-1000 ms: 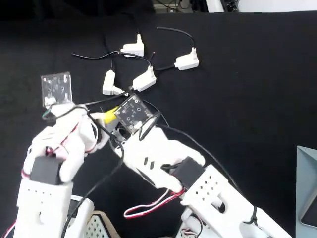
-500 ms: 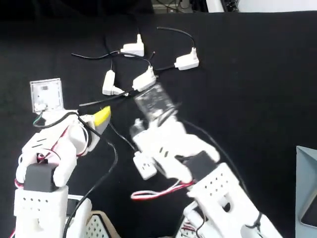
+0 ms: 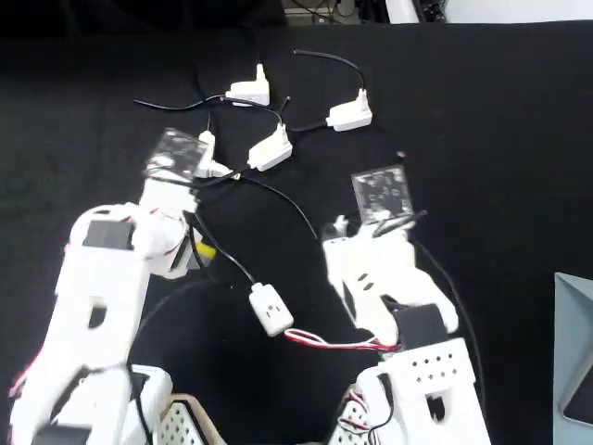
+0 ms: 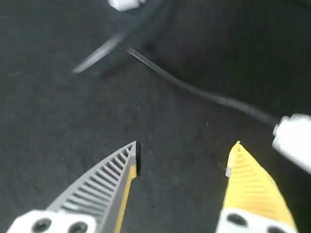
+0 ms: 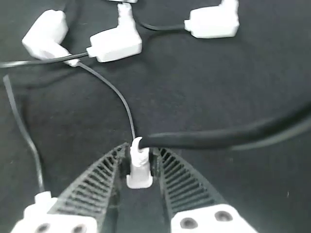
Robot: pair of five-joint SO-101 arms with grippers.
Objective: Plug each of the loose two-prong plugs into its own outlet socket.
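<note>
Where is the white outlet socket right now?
In the high view, the outlet socket lies on the table between the left arm and right arm, nearer their bases than the plugged-in plugs.

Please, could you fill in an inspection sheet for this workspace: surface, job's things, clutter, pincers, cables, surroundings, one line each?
Surface: black cloth all over.
Job's things: far plug, right plug, middle plug and fourth plug sit in outlet sockets at the far side; outlet socket lies alone at the near side, no plug in it.
Clutter: nothing seen.
Pincers: left pincer open above bare cloth; right pincer shut on a small white plug, prongs hidden.
Cables: a thick black cable leaves the held plug; a thin black cable lies on the table behind it.
Surroundings: grey object at the right edge, cut off.
</note>
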